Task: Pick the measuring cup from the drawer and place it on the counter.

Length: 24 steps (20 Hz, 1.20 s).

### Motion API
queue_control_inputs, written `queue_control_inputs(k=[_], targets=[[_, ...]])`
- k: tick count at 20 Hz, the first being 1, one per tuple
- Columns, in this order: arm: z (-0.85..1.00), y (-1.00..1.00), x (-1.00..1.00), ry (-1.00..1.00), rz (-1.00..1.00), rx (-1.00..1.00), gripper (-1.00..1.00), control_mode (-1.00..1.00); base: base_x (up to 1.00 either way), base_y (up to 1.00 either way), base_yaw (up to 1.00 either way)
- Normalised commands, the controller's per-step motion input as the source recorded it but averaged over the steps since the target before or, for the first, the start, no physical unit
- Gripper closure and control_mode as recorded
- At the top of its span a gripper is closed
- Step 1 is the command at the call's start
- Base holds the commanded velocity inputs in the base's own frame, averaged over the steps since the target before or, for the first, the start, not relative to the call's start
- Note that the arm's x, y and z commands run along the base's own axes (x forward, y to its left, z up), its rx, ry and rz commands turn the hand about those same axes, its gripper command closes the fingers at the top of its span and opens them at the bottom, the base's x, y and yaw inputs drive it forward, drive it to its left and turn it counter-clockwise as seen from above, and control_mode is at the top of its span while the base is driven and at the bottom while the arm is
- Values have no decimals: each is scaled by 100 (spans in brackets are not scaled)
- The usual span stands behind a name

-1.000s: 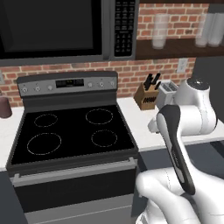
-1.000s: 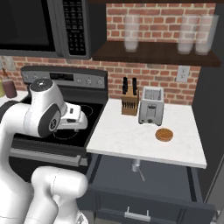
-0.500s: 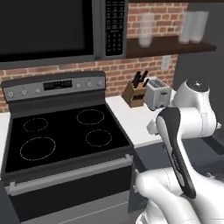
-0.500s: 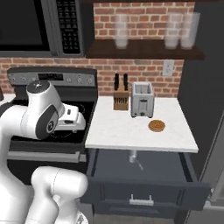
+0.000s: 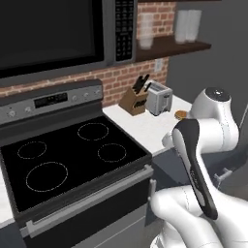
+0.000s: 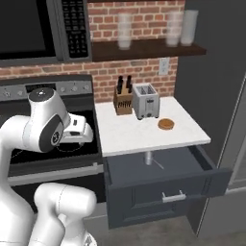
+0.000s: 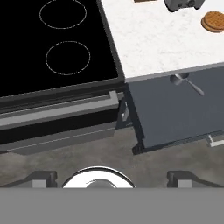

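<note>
The measuring cup (image 6: 148,158) is a small silvery cup with a thin straight handle. It lies at the back of the open drawer (image 6: 166,188), just under the edge of the white counter (image 6: 139,132). In the hand view the cup (image 7: 177,79) lies at the upper right inside the drawer (image 7: 175,113), below the counter (image 7: 148,39). My gripper (image 7: 112,178) hangs high over the floor in front of the stove, well to the left of the drawer. Its fingertips (image 7: 41,178) stand far apart, open and empty.
On the counter stand a knife block (image 6: 123,98) and a toaster (image 6: 145,100), with a round brown disc (image 6: 166,124) in front. The black stovetop (image 5: 72,155) lies left of the counter, the oven door (image 7: 57,118) below it. A dark tall panel (image 6: 216,96) rises on the right.
The whole scene has shifted in both base views, so the base has driven. The drawer and counter now sit more centrally in the right base view. The arm's pose looks unchanged.
</note>
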Motion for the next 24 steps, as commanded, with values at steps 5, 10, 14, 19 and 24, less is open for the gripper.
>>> queue_control_inputs(k=[5, 10, 14, 19, 24], targets=[[0, 0, 0, 0, 0, 0, -100, 100, -21, 51, -44], [0, 0, 0, 0, 0, 0, -100, 100, -7, 26, -38], [-3, -33, 0, 2, -9, -1, -100, -100, 0, -8, 0], [-7, -89, 1, 14, -31, 0, -100, -100, 0, 0, 0], [-13, -100, 36, 32, -46, 0, -100, -100, 0, 0, 0]])
